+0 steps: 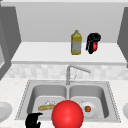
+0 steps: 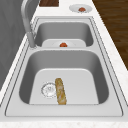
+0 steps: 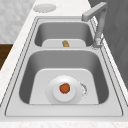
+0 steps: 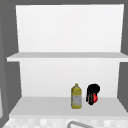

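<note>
A small red ball point(image 1: 94, 47) sits on the lower shelf point(image 1: 45, 53) above the sink, and the right hand point(image 1: 92, 41) holds it, black fingers point(image 1: 88, 46) curled over its top and down its left side. In the upper view the same hand point(image 4: 92, 91) wraps the ball point(image 4: 94, 99) near the shelf's point(image 4: 45, 106) right end. Just beside the ball, on its left and apart from it, stands a yellow bottle point(image 1: 76, 43) upright, also seen in the upper view point(image 4: 76, 97).

Below the shelf the tap point(image 1: 72, 71) rises behind the double sink point(image 1: 110, 100). A loaf of bread point(image 2: 60, 91) lies in the left basin beside the drain point(image 2: 49, 89). In the right basin a white plate point(image 3: 63, 90) carries a small orange-red fruit point(image 3: 65, 88).

A large red ball point(image 1: 67, 115) shows at the sink's front edge. The left hand point(image 1: 33, 120) hangs just left of it, low in the front view, fingers curled and holding nothing. White plates point(image 1: 3, 111) rest on the desk point(image 1: 10, 87) at either side of the sink.
</note>
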Action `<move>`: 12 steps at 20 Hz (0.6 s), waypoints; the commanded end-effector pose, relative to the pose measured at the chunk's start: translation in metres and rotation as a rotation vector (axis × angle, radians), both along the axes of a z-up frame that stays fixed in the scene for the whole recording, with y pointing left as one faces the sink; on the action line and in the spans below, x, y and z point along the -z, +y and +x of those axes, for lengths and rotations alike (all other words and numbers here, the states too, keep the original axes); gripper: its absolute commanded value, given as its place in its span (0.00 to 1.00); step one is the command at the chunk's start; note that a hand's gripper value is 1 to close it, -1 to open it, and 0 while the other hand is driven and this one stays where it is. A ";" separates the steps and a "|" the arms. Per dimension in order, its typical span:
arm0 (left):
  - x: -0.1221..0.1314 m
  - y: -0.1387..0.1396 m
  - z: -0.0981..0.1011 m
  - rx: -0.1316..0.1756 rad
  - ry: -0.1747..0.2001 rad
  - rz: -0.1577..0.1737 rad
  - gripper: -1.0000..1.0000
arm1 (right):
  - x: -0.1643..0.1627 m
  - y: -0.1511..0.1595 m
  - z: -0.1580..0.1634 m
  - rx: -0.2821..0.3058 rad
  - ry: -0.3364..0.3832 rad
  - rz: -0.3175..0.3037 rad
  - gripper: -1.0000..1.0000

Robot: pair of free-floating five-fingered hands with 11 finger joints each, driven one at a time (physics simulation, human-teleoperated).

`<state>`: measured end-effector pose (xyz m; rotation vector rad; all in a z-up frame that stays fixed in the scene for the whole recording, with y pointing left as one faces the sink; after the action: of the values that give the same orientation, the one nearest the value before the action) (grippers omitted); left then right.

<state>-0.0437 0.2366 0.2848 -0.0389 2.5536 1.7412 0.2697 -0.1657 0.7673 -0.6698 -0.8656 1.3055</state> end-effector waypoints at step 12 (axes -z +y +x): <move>0.000 0.000 0.000 0.000 0.000 0.000 0.50 | 0.076 -0.019 0.120 -0.027 0.000 0.015 1.00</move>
<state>-0.0437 0.2366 0.2848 -0.0389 2.5536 1.7412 0.3680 -0.1780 0.7068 -0.6576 -0.8748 1.2989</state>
